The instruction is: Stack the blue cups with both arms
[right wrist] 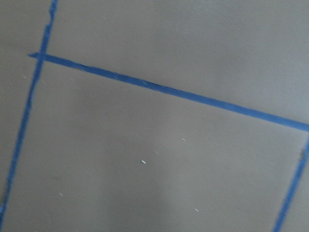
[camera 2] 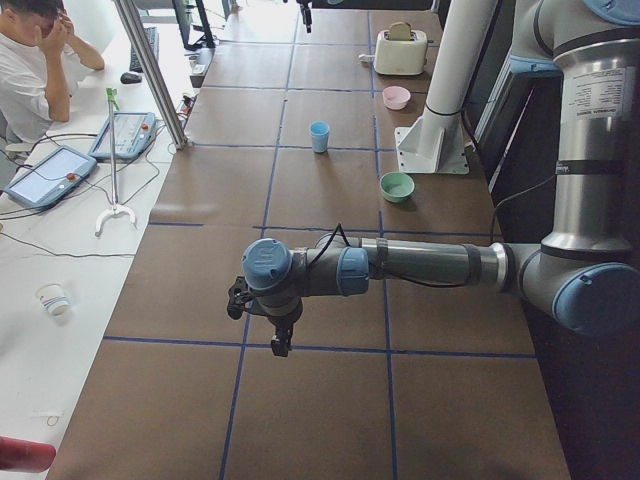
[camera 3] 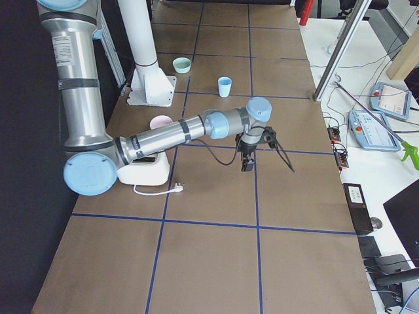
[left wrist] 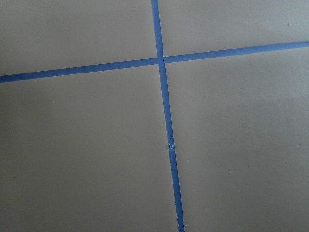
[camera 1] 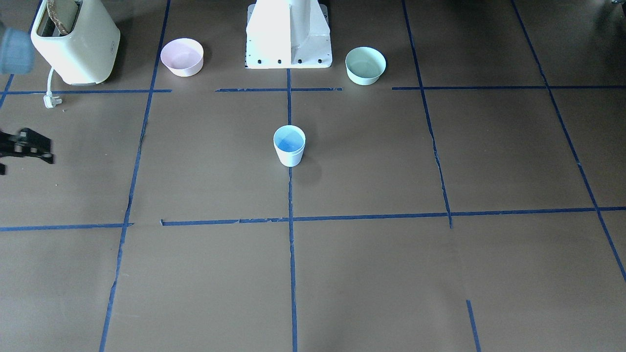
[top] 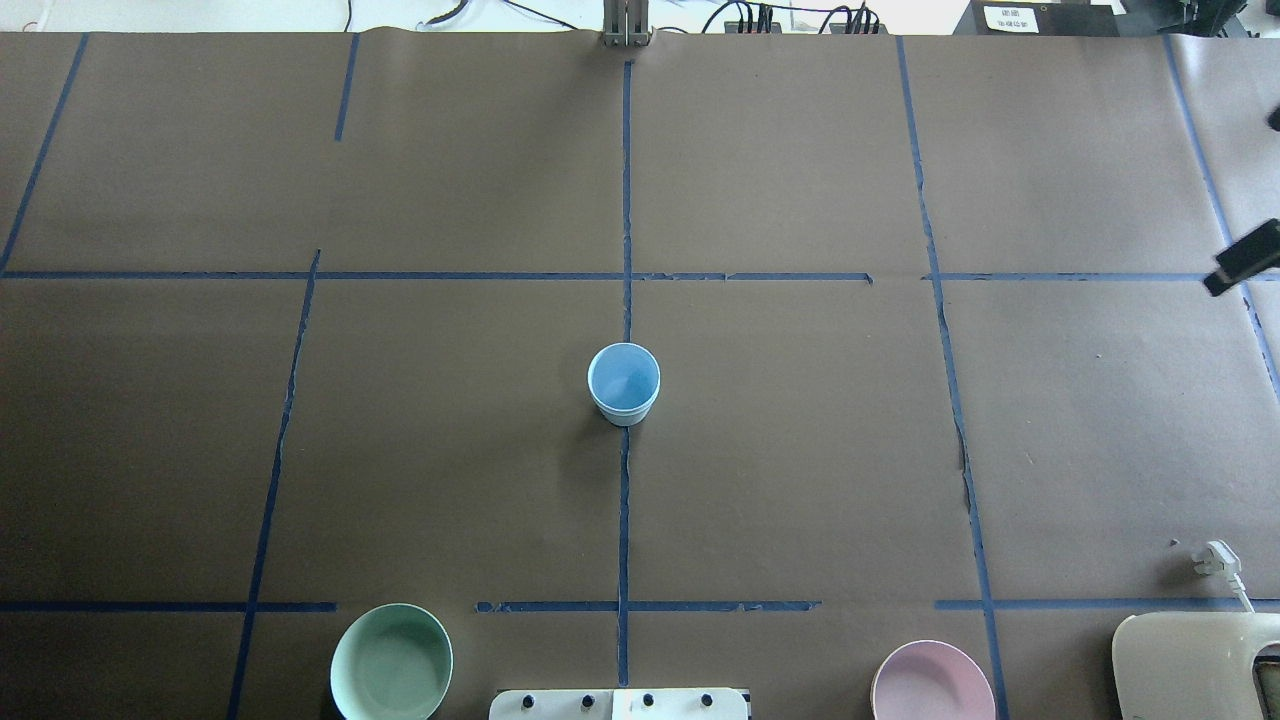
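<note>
One pale-blue cup (camera 1: 289,145) stands upright at the table's middle on the centre tape line, also in the overhead view (top: 624,383) and both side views (camera 2: 319,136) (camera 3: 224,86). I see no second cup apart from it, and cannot tell if one is nested inside. My left gripper (camera 2: 281,343) hangs fingers-down over bare table far from the cup, showing only in the exterior left view, so I cannot tell its state. My right gripper (camera 3: 248,163) also hangs far from the cup. It shows near the middle of the exterior right view, open.
A pink bowl (camera 1: 182,57) and a mint-green bowl (camera 1: 365,65) flank the white pedestal (camera 1: 288,34). A cream toaster (camera 1: 76,41) with a loose plug (camera 1: 51,100) stands beyond the pink bowl. Both wrist views show only brown paper and blue tape. An operator (camera 2: 30,60) sits beside the table.
</note>
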Tool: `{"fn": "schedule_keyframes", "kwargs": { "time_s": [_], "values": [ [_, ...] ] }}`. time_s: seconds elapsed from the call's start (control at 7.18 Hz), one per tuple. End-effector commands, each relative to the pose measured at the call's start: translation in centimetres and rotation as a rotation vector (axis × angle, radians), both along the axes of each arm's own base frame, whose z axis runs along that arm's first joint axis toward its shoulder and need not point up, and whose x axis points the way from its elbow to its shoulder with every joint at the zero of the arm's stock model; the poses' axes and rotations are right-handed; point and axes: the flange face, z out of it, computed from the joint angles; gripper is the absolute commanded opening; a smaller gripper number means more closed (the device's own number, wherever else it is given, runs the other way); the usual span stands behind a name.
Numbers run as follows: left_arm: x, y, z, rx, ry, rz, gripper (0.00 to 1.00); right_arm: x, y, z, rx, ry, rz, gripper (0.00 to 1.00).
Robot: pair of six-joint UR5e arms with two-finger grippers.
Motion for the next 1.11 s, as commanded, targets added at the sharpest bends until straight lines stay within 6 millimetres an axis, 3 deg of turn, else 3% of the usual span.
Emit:
{"fn": "schedule_keyframes", "kwargs": {
  "time_s": [0.0, 0.14, 0.28, 0.98],
  "values": [
    [0.0, -0.1, -0.4, 0.010, 0.000, 0.001, 1.00, 9.7, 7.4, 8.2, -0.041, 0.006, 0.055, 1.00],
    [0.0, -0.2, -0.7, 0.015, 0.000, 0.001, 1.00, 10.4, 10.3, 10.6, -0.102, 0.011, 0.075, 1.00],
    [0.0, -0.4, -0.9, 0.018, -0.003, 0.000, 1.00, 10.4, 11.1, 11.4, -0.126, 0.013, 0.079, 1.00],
    [-0.2, -0.2, -0.3, -0.053, -0.016, -0.051, 1.00, 10.3, 10.9, 11.2, -0.122, 0.010, 0.079, 1.00]
  ]
}}
